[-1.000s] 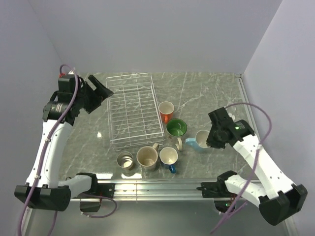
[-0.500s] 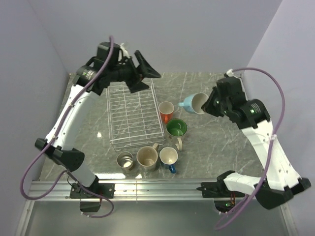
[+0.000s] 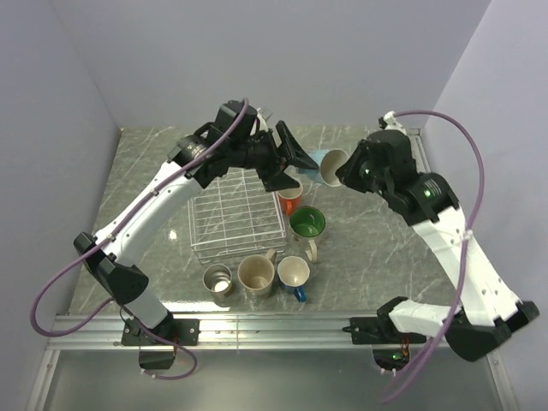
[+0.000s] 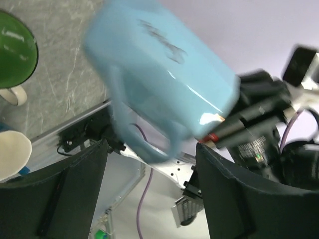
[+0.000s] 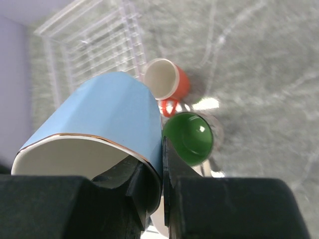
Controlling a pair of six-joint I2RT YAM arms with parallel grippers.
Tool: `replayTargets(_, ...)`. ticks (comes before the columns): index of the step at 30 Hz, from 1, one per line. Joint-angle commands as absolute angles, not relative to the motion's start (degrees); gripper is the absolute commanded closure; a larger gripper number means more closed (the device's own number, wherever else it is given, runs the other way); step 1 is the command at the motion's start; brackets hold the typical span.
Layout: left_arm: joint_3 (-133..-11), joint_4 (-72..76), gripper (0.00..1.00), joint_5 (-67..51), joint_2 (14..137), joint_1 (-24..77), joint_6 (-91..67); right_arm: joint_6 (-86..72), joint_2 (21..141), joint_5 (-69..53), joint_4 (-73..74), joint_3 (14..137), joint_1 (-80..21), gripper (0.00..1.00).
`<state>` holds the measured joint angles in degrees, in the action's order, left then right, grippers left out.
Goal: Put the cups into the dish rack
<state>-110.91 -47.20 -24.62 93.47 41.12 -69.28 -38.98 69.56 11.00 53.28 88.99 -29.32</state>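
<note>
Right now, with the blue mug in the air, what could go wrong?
1. The right gripper pinches the light blue mug by its rim only; it could slip and fall on the orange mug below.
2. The left gripper, open beside it, could knock it loose while closing.

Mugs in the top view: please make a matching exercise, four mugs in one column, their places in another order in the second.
1 light blue mug
2 orange mug
3 steel mug
4 green-inside mug

A left end of the near row
B held above the table by the right fingers
C beside the dish rack's right side
D between the orange mug and the near row

Pairs: 1-B, 2-C, 3-A, 4-D
</note>
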Motion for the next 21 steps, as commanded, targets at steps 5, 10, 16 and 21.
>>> replayTargets(5,-98.8,-32.3,0.23,-29.0,85.3,40.7,-82.3,-39.2,56.3,8.3,31.5,80.2,-30.3,1.0)
replayTargets(10,-94.7,-25.3,0.25,-29.4,83.6,40.3,-86.4,-39.1,54.2,7.6,28.7,76.4,-31.3,1.0)
replayTargets(16,-95.4,-24.1,0.38,-29.5,84.1,40.4,-87.1,-39.6,52.6,12.0,26.3,74.0,-33.3,1.0)
replayTargets(21,-95.6,-23.6,0.77,-30.1,84.7,40.5,-87.8,-40.0,52.1,15.8,25.1,73.5,-35.6,1.0)
